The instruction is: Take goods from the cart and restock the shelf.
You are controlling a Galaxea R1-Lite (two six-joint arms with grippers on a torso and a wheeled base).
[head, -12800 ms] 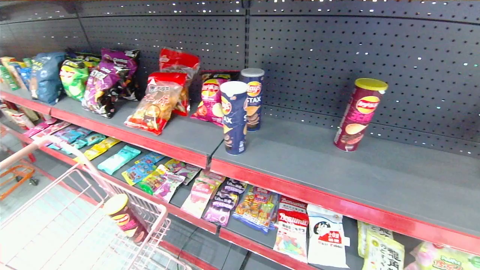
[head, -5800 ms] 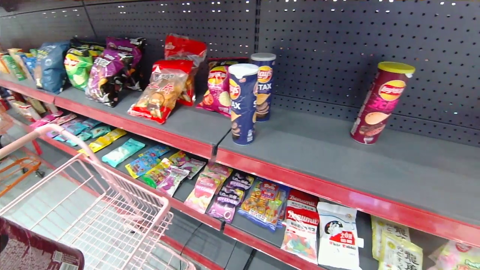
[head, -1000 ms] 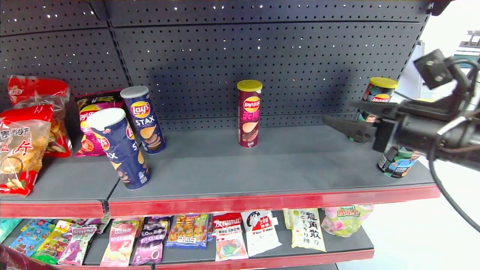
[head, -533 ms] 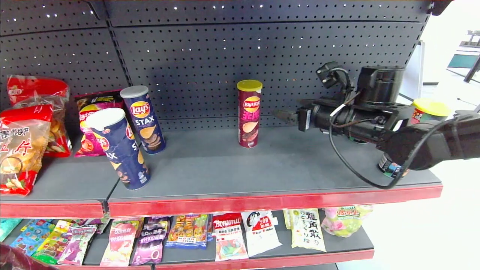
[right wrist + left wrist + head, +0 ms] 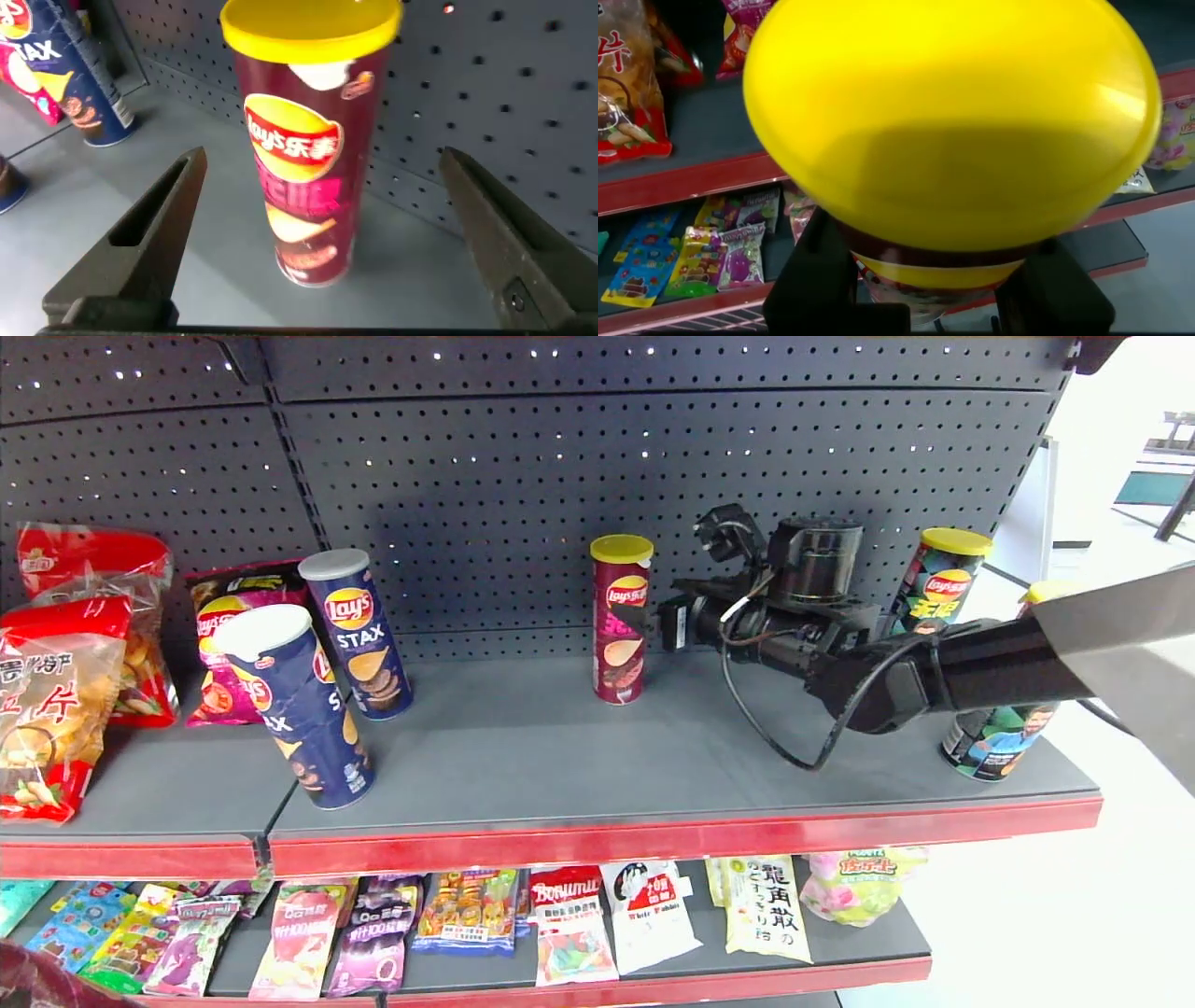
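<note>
Claws: right gripper [image 5: 320, 161] wide open facing maroon can [image 5: 616, 653], left gripper [image 5: 931, 280] clamping yellow-lidded can [image 5: 952, 112].

The grey shelf board [image 5: 560, 775] with a red front edge carries, at its left, red crinkled snack bags [image 5: 56, 700], a magenta chip bag [image 5: 219, 653] and two dark blue cardboard tubes with pale lids [image 5: 294, 705], one behind the other. A maroon cardboard tube with a yellow lid [image 5: 620, 616] stands upright mid-board, and two dark yellow-lidded tubes [image 5: 938, 583] stand at the right end. The lower shelf [image 5: 653, 987] holds a row of flat sweet packets [image 5: 569, 919].
</note>
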